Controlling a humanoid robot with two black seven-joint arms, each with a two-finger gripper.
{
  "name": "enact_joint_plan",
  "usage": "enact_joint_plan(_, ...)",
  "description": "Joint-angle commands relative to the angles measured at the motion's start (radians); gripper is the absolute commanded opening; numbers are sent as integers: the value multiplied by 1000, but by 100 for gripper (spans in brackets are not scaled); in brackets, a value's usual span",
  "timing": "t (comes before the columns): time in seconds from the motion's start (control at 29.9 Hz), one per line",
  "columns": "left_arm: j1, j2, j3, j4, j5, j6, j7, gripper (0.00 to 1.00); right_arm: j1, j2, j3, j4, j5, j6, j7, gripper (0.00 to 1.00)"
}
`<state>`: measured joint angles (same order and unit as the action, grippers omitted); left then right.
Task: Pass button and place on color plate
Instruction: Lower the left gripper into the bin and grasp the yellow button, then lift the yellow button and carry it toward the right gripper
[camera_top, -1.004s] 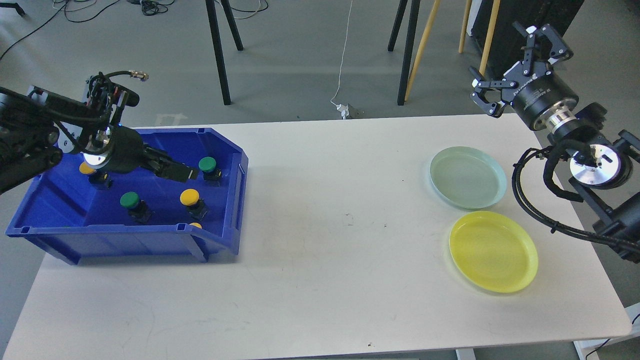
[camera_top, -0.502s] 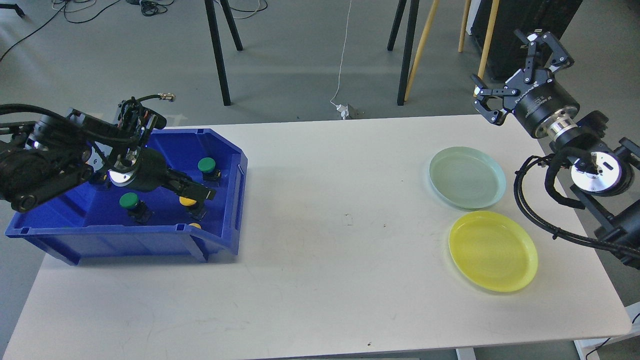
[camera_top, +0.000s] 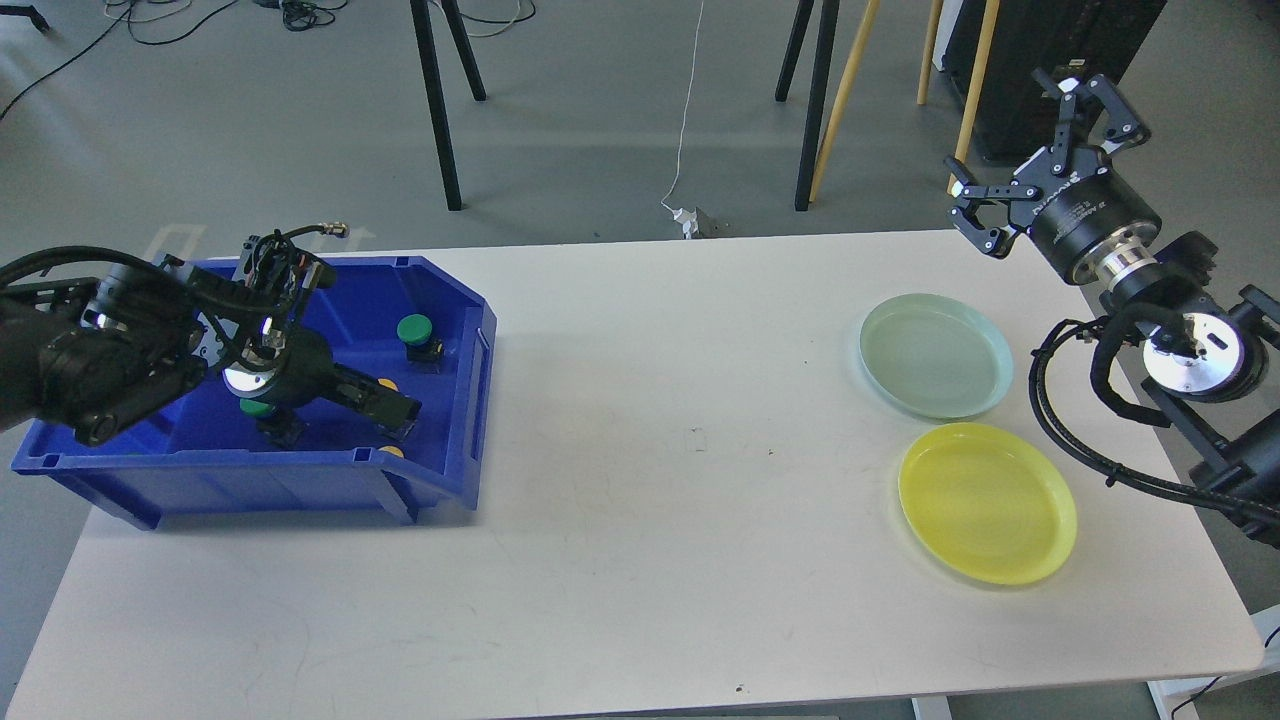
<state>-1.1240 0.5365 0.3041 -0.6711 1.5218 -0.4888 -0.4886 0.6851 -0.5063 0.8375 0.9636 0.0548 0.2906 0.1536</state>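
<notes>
Bin (camera_top: 455, 300): blue moulded plastic, glossy, rectangular with a sloped, cut-down front wall; sat at left of frame on table (camera_top: 640, 520), a matte white top with rounded corners and faint scuffs.

Buttons: round domed caps on squat black bodies, all inside the bin. Green button (camera_top: 414, 328) stood clear near the bin's back right. A second green cap (camera_top: 254, 407) showed only as a sliver under the left arm. Yellow button (camera_top: 386, 385) lay mostly hidden by the gripper, a thin yellow edge visible. Another yellow sliver (camera_top: 392, 452) sat at the front wall.

Left gripper (camera_top: 398, 410): black, seen dark and low inside the bin, over the yellow button. Its fingers could not be told apart, so whether it was spread or clamped could not be told. Cables and a metal-tipped connector rose from the wrist.

Right gripper (camera_top: 1040, 130): black linkage fingers, spread wide, nothing between them; raised at upper right of frame, beyond the table's far right corner. Behind it, a black cylindrical wrist with a polished metal ring.

Green plate (camera_top: 880, 330): pale, round, shallow, smooth-rimmed plastic; right side of table. Yellow plate (camera_top: 915, 480): same form, bright, with faint concentric rings; just beside and below the green one, apart from it. Both bare.
</notes>
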Motion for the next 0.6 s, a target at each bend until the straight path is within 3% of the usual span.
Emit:
enact_joint_plan(0.0, 3, -3, -3, 2, -3, 0, 0, 98, -7, 0, 0, 3, -1, -1, 1, 100)
enact_joint_plan(0.13, 4, -15, -3, 5, -2, 0, 0, 93, -13, 0, 0, 3, -1, 1, 1, 100)
enact_joint_plan(0.23, 4, -15, -2, 5, 1, 0, 0, 83, -16, 0, 2, 4, 0, 1, 1, 100)
enact_joint_plan(0.33, 9, -16, 6, 5, 3, 0, 0, 67, -21, 0, 17, 4, -1, 1, 1, 100)
enact_joint_plan(0.57, 13, -30, 9, 41, 5, 0, 0, 53, -27, 0, 20, 4, -1, 2, 1, 100)
